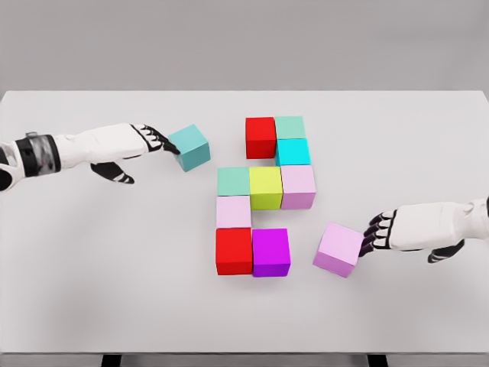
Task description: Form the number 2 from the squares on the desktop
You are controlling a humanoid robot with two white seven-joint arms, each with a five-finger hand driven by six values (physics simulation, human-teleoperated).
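Note:
Coloured cubes form a partial figure at the table's middle: a red cube (260, 137) and a mint cube (290, 127) on top, a cyan cube (293, 151) below, then a green cube (233, 181), yellow cube (266, 187) and pink cube (298, 186) in a row. Under those sit a pale pink cube (233, 211), another red cube (234, 251) and a purple cube (271, 251). My left hand (160, 140) touches a loose teal cube (189, 147) with straight fingers. My right hand (376, 232) presses its fingertips against a loose lilac cube (338, 248), tilted beside the purple one.
The white table (99, 267) spreads wide, with its far edge at the top and its front edge at the bottom. A grey wall stands behind it.

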